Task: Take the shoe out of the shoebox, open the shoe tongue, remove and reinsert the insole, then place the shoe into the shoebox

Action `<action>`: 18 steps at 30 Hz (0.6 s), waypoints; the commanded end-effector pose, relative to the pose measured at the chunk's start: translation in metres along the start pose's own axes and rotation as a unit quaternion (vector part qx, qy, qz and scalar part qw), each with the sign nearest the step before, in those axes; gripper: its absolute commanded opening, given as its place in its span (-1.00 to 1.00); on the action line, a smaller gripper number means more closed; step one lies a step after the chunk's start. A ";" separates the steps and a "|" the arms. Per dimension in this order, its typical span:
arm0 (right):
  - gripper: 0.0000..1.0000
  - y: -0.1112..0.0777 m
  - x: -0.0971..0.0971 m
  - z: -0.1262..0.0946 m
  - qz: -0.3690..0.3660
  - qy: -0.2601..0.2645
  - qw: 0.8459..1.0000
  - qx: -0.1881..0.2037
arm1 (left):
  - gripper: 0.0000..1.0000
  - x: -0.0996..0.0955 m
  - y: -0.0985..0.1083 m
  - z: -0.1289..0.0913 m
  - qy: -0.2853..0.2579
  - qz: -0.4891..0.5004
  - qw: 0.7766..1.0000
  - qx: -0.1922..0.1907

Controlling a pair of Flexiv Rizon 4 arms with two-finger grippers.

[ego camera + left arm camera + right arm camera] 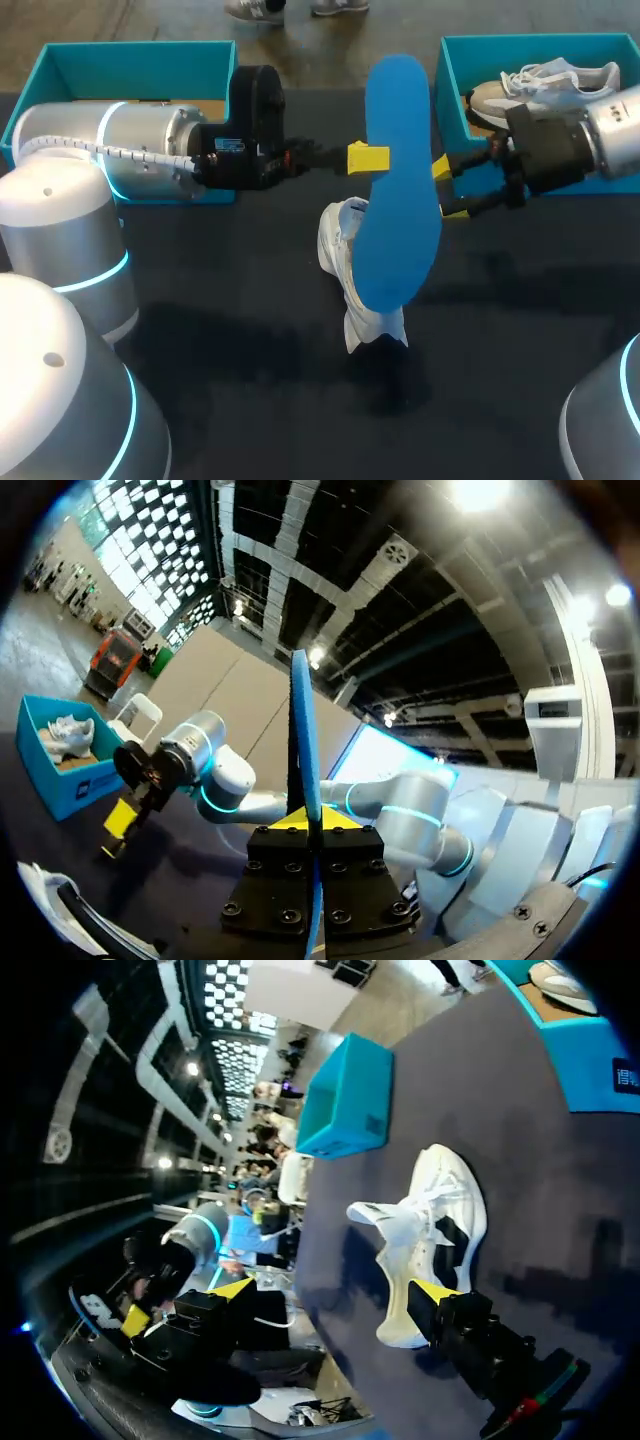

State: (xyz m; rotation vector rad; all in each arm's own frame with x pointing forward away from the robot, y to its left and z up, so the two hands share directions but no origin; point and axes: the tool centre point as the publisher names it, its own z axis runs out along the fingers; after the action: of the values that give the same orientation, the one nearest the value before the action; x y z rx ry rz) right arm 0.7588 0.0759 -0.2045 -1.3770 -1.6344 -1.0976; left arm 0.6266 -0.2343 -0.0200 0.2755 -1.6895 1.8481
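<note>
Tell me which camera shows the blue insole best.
Head view: the blue insole shows its whole broad face, held by the left gripper above the white shoe. The left wrist view catches only its thin edge; the right wrist view shows only part of its dark underside.

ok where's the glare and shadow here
Head view: the shoe and blue insole throw a soft shadow on the dark table. Left wrist view: strong glare overhead, behind the edge-on insole. Right wrist view: faint shadows on the table beside the shoe.
</note>
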 end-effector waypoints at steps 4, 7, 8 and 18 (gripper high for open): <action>1.00 -0.004 0.003 -0.002 -0.003 0.018 1.000 -0.012 | -1.00 -0.021 -0.001 -0.022 -0.006 0.209 0.975 -0.077; 1.00 -0.003 0.006 -0.003 -0.007 0.022 1.000 -0.014 | -1.00 -0.031 0.001 -0.028 -0.006 0.316 0.942 -0.109; 1.00 -0.003 0.006 -0.004 -0.010 0.026 0.999 -0.016 | -1.00 -0.034 0.001 -0.029 -0.002 0.350 0.929 -0.122; 1.00 -0.003 0.008 -0.011 -0.012 0.018 0.999 -0.025 | -1.00 -0.044 -0.003 -0.034 -0.015 0.500 0.858 -0.115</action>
State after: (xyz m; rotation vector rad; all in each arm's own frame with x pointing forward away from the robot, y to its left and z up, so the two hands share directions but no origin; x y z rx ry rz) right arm 0.7563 0.0686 -0.1945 -1.3584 -1.6111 -1.1751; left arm 0.6705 -0.2135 -0.0476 -0.3379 -2.0872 2.0670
